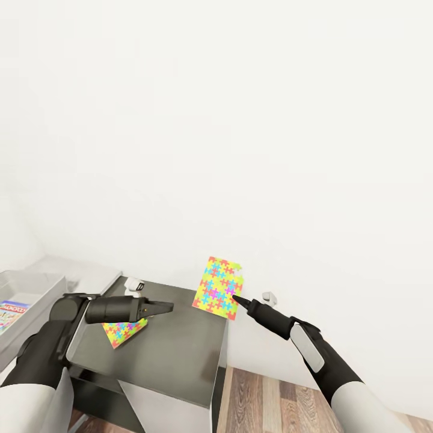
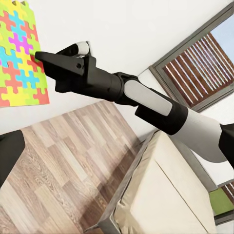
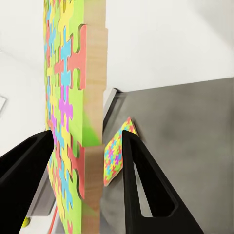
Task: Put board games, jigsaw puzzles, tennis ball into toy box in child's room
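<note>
Presently, the right gripper point(image 1: 234, 299) holds one jigsaw puzzle point(image 1: 218, 287) upright in the air above the far edge of the dark grey cabinet point(image 1: 174, 349); in the right wrist view its two fingers point(image 3: 146, 190) stand on either side of the board's edge, pinching it. A second jigsaw puzzle point(image 1: 123, 331) lies tilted on the cabinet top, just beneath the left gripper point(image 1: 170, 308), which carries nothing; its jaws are spread. At far left, the grey toy box point(image 1: 36, 282) sits on the pale table point(image 1: 90, 267) and already contains a white-and-green board game point(image 1: 12, 314). Judged from this, at least one game is stowed. Both puzzles remain outside the box, one in hand and one to be picked up. The remaining toys cannot be accounted for.
</note>
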Controlling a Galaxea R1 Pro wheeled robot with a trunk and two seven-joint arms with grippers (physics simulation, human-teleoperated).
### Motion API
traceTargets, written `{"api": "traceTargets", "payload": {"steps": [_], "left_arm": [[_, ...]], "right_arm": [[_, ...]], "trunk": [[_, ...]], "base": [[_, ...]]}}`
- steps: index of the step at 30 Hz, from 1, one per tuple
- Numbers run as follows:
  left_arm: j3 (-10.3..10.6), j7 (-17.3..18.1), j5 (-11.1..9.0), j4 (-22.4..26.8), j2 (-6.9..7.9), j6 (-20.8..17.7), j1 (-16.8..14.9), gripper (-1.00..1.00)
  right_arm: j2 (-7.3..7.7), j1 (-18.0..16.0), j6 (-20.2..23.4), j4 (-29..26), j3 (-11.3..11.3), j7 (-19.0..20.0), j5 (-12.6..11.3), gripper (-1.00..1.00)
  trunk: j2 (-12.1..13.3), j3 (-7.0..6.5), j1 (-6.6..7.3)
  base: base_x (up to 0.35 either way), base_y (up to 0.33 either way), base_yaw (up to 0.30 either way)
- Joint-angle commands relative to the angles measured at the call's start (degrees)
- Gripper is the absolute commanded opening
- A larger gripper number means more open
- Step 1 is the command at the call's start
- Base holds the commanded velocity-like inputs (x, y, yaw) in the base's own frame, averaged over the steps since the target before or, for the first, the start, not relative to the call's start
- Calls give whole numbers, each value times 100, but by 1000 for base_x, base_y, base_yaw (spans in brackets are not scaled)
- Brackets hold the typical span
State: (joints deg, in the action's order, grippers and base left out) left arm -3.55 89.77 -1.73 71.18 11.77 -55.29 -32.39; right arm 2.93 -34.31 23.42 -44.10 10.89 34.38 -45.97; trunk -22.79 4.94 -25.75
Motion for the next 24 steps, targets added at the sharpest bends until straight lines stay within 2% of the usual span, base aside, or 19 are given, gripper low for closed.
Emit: {"api": "traceTargets", "payload": {"steps": [1, 15, 24], "left_arm": [[2, 23, 4, 1, 1, -61, -4, 100], [-36, 23, -9, 1, 19, -61, -4, 100], [-56, 23, -9, 1, 22, -67, -7, 100]], "right_arm": [[5, -5, 35, -3, 14, -9, -59, -100], [5, -5, 34, -3, 13, -19, -56, -100], [5, -5, 31, -3, 11, -33, -56, -100]], "trunk": [[-13, 13, -4], [-13, 13, -4], [-13, 13, -4]], "base": [[0, 0, 0], [0, 0, 4], [0, 0, 243]]}}
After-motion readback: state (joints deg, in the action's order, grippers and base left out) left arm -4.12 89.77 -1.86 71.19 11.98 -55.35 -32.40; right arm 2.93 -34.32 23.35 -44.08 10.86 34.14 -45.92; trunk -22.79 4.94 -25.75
